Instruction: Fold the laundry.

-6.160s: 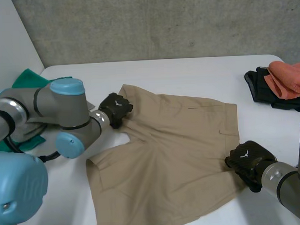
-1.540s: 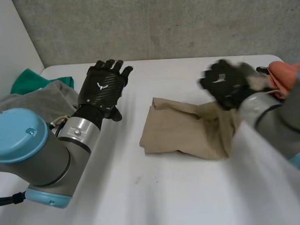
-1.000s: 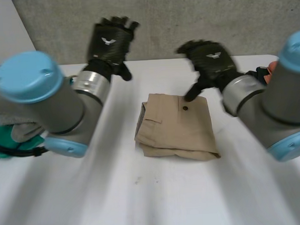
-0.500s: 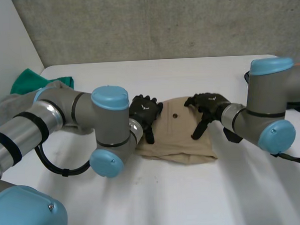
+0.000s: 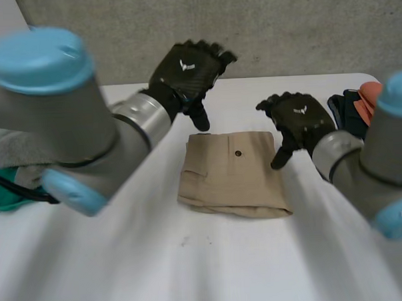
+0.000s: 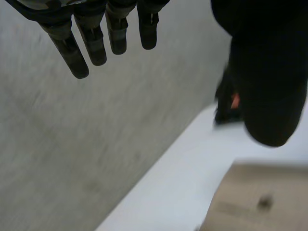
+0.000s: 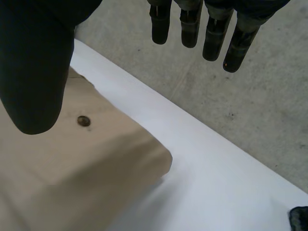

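The tan shorts (image 5: pixel 232 172) lie folded into a small rectangle in the middle of the white table (image 5: pixel 193 271), a dark button facing up. My left hand (image 5: pixel 187 71) hovers in the air above the shorts' far left corner, fingers straight and spread, holding nothing. My right hand (image 5: pixel 298 123) is raised just off the shorts' right edge, open too, thumb pointing down toward the cloth. In the right wrist view the folded shorts (image 7: pixel 72 163) lie under the thumb (image 7: pixel 33 72). In the left wrist view a corner of the shorts (image 6: pixel 260 202) lies below the thumb (image 6: pixel 269 77).
A grey and a green garment (image 5: pixel 8 165) lie heaped at the table's left edge. Black and orange folded clothes (image 5: pixel 359 103) are stacked at the far right. A concrete wall (image 5: pixel 282 27) stands behind the table.
Both hands have lifted off the folded shorts, the left one rising high and back, the right one pulling away to the right. The shorts stay folded in place.
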Controlling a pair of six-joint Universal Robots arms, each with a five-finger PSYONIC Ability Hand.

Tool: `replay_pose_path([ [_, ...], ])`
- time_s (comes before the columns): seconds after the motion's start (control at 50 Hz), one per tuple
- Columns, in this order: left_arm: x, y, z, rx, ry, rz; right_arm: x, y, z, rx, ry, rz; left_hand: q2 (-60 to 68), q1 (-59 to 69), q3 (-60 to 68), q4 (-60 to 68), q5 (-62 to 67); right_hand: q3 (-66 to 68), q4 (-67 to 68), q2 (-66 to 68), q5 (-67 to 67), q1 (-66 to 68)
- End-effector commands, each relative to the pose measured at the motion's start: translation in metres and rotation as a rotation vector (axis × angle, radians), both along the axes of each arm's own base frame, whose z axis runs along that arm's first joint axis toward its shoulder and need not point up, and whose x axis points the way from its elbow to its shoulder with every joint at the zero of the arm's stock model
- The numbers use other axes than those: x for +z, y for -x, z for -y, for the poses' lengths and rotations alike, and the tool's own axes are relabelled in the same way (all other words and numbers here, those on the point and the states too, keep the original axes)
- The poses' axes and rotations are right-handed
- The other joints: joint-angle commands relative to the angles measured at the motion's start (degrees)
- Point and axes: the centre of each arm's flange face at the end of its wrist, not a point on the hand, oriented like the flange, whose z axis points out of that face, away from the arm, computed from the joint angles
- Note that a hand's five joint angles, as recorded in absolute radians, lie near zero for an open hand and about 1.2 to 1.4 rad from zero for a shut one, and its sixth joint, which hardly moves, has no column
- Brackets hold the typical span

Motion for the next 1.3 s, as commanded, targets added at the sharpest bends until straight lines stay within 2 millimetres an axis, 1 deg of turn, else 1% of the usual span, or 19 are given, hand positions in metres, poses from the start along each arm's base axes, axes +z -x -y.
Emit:
replay_pose_path([
  [0.02, 0.025, -0.019, -0.032, -0.348, -0.068, -0.065, -0.044, -0.008, -0.049, 0.078, 0.06, -0.032, -1.6, -1.0, -1.9, -1.6, -2.6, -1.4, -3.4, -3.0, -3.8, 0.4],
  [0.06, 0.027, -0.024, -0.033, -0.389, -0.087, -0.07, -0.055, -0.018, -0.062, 0.125, 0.079, -0.034, -1.2, -0.7, -1.5, -1.3, -2.3, -1.4, -3.4, -3.0, -3.8, 0.4],
  [0.16, 0.026, -0.026, -0.031, -0.367, -0.103, -0.077, -0.084, -0.03, -0.068, 0.161, 0.063, -0.069, -1.2, -0.7, -1.5, -1.3, -2.3, -1.4, -3.4, -3.0, -3.8, 0.4],
  [0.18, 0.026, -0.026, -0.031, -0.362, -0.102, -0.078, -0.091, -0.032, -0.066, 0.163, 0.057, -0.085, -1.2, -0.7, -1.5, -1.3, -2.3, -1.4, -3.4, -3.0, -3.8, 0.4],
  [0.24, 0.026, -0.026, -0.03, -0.349, -0.103, -0.079, -0.097, -0.037, -0.057, 0.148, 0.08, -0.093, -1.2, -0.7, -1.5, -1.3, -2.3, -1.4, -3.4, -3.0, -3.8, 0.4],
  [0.4, 0.024, -0.026, -0.03, -0.345, -0.108, -0.078, -0.108, -0.047, -0.018, 0.013, 0.148, -0.097, -1.2, -0.7, -1.5, -1.3, -2.3, -1.4, -3.4, -3.0, -3.8, 0.4],
  [0.48, 0.022, -0.026, -0.03, -0.345, -0.109, -0.077, -0.113, -0.052, -0.009, 0.004, 0.154, -0.094, -1.4, -0.8, -1.7, -1.5, -2.5, -1.4, -3.4, -3.0, -3.8, 0.4],
  [0.56, 0.022, -0.026, -0.03, -0.345, -0.108, -0.077, -0.109, -0.056, -0.002, 0.002, 0.174, -0.079, -1.2, -0.7, -1.5, -1.3, -2.3, -0.7, -2.7, -2.3, -3.1, 1.2],
  [0.66, 0.023, -0.026, -0.031, -0.345, -0.108, -0.077, -0.107, -0.06, 0.004, 0.009, 0.181, -0.073, -1.4, -0.8, -1.7, -1.5, -2.5, 9.4, 7.4, 7.8, 7.0, 11.3],
  [0.76, 0.022, -0.026, -0.03, -0.343, -0.108, -0.076, -0.106, -0.067, 0.007, 0.075, 0.167, -0.061, -1.4, -0.8, -1.7, -1.5, -2.5, 37.3, 35.3, 35.7, 34.9, 39.2],
  [0.78, 0.022, -0.026, -0.03, -0.343, -0.108, -0.076, -0.109, -0.069, 0.006, 0.116, 0.149, -0.064, -1.6, -1.0, -1.9, -1.6, -2.6, 50.7, 48.7, 49.1, 48.3, 52.5],
  [0.82, 0.022, -0.026, -0.03, -0.343, -0.109, -0.075, -0.11, -0.071, 0.005, 0.148, 0.135, -0.062, -1.6, -1.0, -1.9, -1.6, -2.6, 55.2, 53.2, 53.6, 52.8, 57.0],
  [0.88, 0.022, -0.026, -0.03, -0.343, -0.109, -0.075, -0.111, -0.069, 0.008, 0.16, 0.116, -0.067, -1.6, -1.0, -1.9, -1.6, -2.6, 51.2, 49.2, 49.6, 48.8, 53.0],
  [0.9, 0.022, -0.026, -0.03, -0.342, -0.108, -0.076, -0.111, -0.068, 0.008, 0.157, 0.111, -0.07, -1.4, -0.8, -1.7, -1.5, -2.5, 44.5, 42.5, 42.9, 42.1, 46.4],
  [0.92, 0.022, -0.027, -0.03, -0.342, -0.108, -0.076, -0.112, -0.067, 0.008, 0.148, 0.102, -0.072, -1.4, -0.8, -1.7, -1.5, -2.5, 29.4, 27.4, 27.8, 27.0, 31.3],
  [0.94, 0.022, -0.027, -0.029, -0.34, -0.108, -0.076, -0.111, -0.066, 0.008, 0.14, 0.098, -0.071, -1.4, -0.8, -1.7, -1.5, -2.5, 24.3, 22.3, 22.7, 21.9, 26.2],
  [1.1, 0.022, -0.027, -0.03, -0.34, -0.109, -0.076, -0.11, -0.061, 0.013, 0.072, 0.082, -0.075, -1.4, -0.8, -1.7, -1.5, -2.5, 14.0, 12.0, 12.4, 11.6, 15.9],
  [1.16, 0.022, -0.027, -0.03, -0.34, -0.112, -0.075, -0.109, -0.057, 0.008, 0.069, 0.051, -0.091, -1.4, -0.8, -1.7, -1.5, -2.5, 10.6, 8.6, 9.0, 8.2, 12.5],
  [1.3, 0.015, -0.029, -0.032, -0.337, -0.131, -0.066, -0.092, -0.04, 0.001, 0.054, -0.008, -0.1, -1.4, -0.8, -1.7, -1.5, -2.5, 6.1, 4.1, 4.5, 3.7, 7.9],
])
